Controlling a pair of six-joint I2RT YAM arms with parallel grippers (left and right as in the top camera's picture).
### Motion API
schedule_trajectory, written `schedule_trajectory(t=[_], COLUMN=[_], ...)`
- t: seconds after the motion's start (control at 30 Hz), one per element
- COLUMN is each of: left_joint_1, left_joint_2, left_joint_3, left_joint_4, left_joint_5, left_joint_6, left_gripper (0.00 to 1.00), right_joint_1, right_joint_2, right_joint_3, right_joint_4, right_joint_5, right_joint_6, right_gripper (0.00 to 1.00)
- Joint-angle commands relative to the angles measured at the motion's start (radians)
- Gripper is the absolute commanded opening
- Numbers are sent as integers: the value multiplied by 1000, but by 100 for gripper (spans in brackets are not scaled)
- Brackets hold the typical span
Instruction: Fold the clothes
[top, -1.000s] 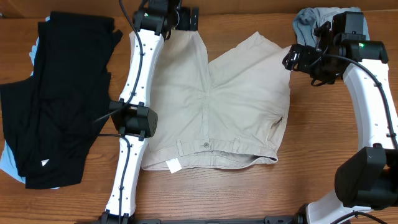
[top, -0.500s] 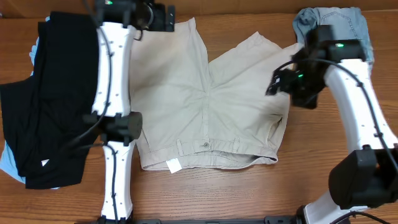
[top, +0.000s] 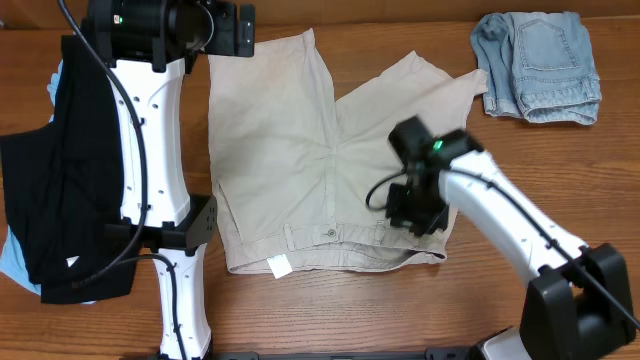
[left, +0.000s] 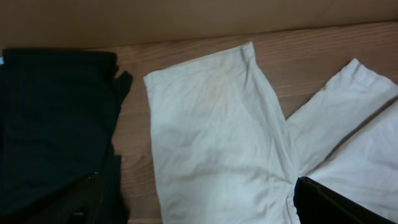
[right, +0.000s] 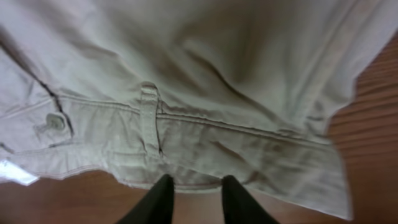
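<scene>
The clothes in play are pale khaki shorts (top: 300, 150), spread flat mid-table with the waistband toward the front. My right gripper (top: 405, 222) hovers over their right waistband. In the right wrist view its fingertips (right: 198, 182) stand narrowed but apart at the waistband's edge (right: 205, 134), with wood showing between them. A belt loop (right: 149, 115) and the button (right: 56, 121) lie just beyond. My left gripper (top: 232, 32) hangs high at the back left, wide open (left: 197, 186) above the shorts' left leg (left: 211, 124), holding nothing.
Black garments (top: 70, 170) (left: 56, 118) are piled at the left over something light blue. Folded denim shorts (top: 540, 65) lie at the back right corner. A white tag (top: 280, 266) sticks out from the waistband at the front.
My right arm swung from beside the denim shorts down and left to the khaki waistband, its jaws narrowing. The left arm shifted left and rose, still open.
</scene>
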Motion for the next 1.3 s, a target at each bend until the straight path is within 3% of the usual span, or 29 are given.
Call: schedule_trajectory(t=[0.0, 0.27, 0.57, 1.07, 1.2, 1.27], left_joint_1=[14, 24, 20, 5, -6, -36], left_joint_2=[9, 10, 13, 14, 14, 15], left_joint_3=[0, -27, -122, -269, -294, -333], left_joint_4=[-2, -2, 18, 76, 109, 174], left_joint_5=[-36, -40, -35, -20, 104, 192], left_joint_6=[22, 23, 26, 48, 50, 108], left_gripper=[100, 100, 100, 100, 100, 100], right_joint_1=[35, -13, -191, -703, -887, -1008], right_joint_2=[-35, -35, -35, -35, -35, -35], right_joint_3=[-104, -336, -376, -376, -375, -373], right_joint_4=[68, 241, 254, 311, 325, 336], right_joint_5=[40, 68, -1, -95, -150, -154], right_joint_6=[101, 257, 282, 154, 71, 4], right_gripper=[25, 23, 23, 26, 26, 26])
